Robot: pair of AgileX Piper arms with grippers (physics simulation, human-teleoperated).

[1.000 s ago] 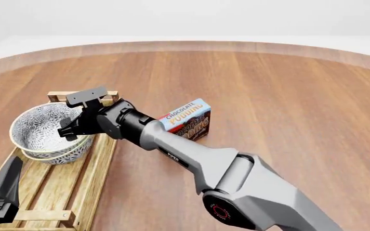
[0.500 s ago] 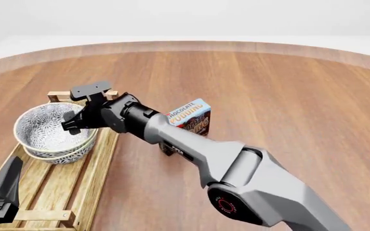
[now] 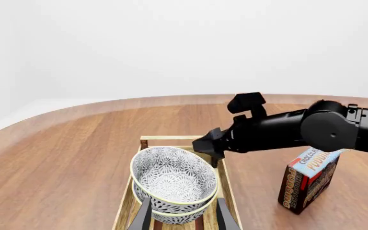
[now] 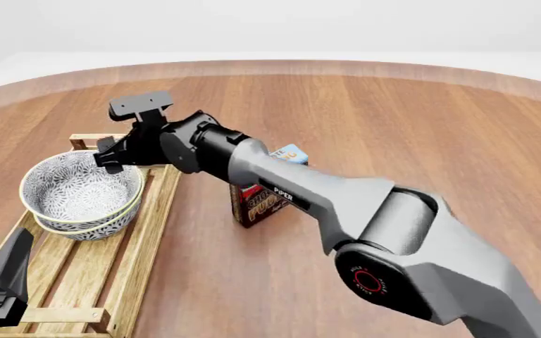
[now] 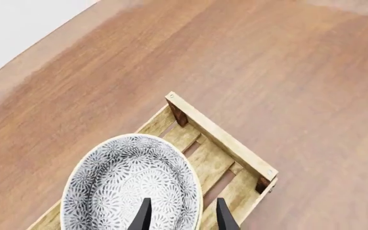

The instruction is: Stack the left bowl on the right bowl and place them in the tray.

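The two floral bowls sit stacked in the tray (image 4: 150, 215), the left bowl (image 4: 75, 184) nested in the right bowl (image 4: 90, 229). My right gripper (image 4: 109, 156) is open and empty, just above and beyond the stack's far right rim. In the right wrist view its fingers (image 5: 143, 216) hang apart over the top bowl (image 5: 123, 189), clear of the rim. My left gripper (image 4: 0, 285) is open and empty at the tray's near end; in its wrist view the fingers (image 3: 144, 218) frame the stack (image 3: 171, 177).
A chocolate pudding box (image 4: 259, 201) stands upright on the table right of the tray, partly hidden by my right arm, also in the left wrist view (image 3: 308, 179). The tray's far rail (image 5: 219, 132) lies just past the bowls.
My right gripper has lifted off the stacked bowls' rim and moved up and toward the tray's far end. The bowls stay in the tray. The left gripper has not moved.
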